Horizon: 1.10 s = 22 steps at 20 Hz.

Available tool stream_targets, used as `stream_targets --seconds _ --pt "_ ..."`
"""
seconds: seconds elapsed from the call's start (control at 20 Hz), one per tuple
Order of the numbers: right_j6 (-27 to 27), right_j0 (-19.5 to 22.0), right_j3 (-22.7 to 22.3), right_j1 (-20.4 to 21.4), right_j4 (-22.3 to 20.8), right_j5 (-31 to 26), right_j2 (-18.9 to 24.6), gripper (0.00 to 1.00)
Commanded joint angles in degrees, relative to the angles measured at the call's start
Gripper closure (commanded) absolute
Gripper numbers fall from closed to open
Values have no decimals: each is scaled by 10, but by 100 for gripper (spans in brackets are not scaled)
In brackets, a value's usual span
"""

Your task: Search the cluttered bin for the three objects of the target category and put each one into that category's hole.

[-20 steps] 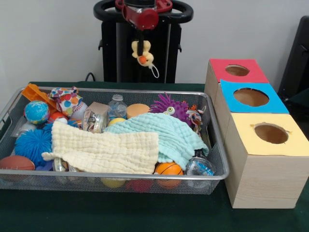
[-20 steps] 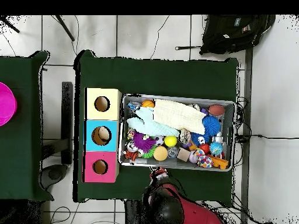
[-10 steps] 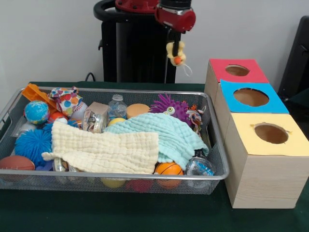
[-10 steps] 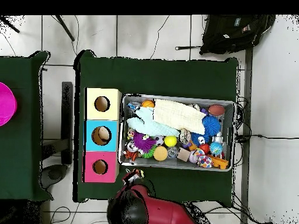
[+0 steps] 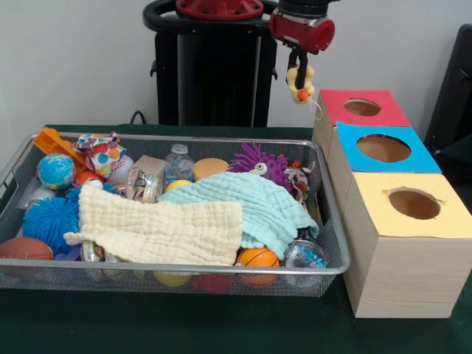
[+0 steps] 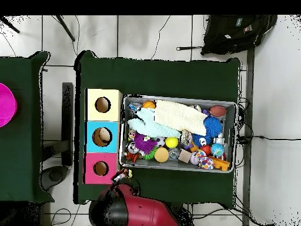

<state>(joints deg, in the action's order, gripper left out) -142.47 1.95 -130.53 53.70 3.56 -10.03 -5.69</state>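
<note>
My end effector (image 5: pixel 299 70) is clenched on a small yellow duck (image 5: pixel 299 81), which hangs below it in the air with an orange beak and a thin white loop trailing off its side. In the front view the duck sits just beside the upper left corner of the red box (image 5: pixel 361 108), above the bench (image 5: pixel 221 324) and clear of the bin (image 5: pixel 324 221). From overhead, the duck (image 6: pixel 121 175) shows just off the corner of the red box (image 6: pixel 100 168), near the bin's (image 6: pixel 179 167) edge, with my red arm (image 6: pixel 138 212) below it.

Three boxes stand in a row touching one another beside the bin: red, then blue (image 5: pixel 383 148), then yellow (image 5: pixel 413 203), each with a round hole in its top.

The bin is packed full. A cream cloth (image 5: pixel 158 228) and a mint cloth (image 5: pixel 247 203) lie across the middle, overlapping. Around them I can see a purple spiky toy (image 5: pixel 258 160), a blue spiky ball (image 5: pixel 50 219), a globe ball (image 5: pixel 56 169), a small basketball (image 5: pixel 258 257), a football (image 5: pixel 24 248) and a bottle (image 5: pixel 178 161).
</note>
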Motion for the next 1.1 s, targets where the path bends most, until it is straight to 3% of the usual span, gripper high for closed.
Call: stream_targets --seconds 0.05,0.4,0.75,0.8,1.1 --pt "-106 -4 96 -24 64 -74 -15 100" --pt "-102 3 127 -35 90 -105 -32 100" --pt "-90 25 130 -34 115 -100 -18 100" --pt "-90 19 134 -35 114 -109 -22 0" --pt "-95 -8 120 -27 116 -104 -16 0"
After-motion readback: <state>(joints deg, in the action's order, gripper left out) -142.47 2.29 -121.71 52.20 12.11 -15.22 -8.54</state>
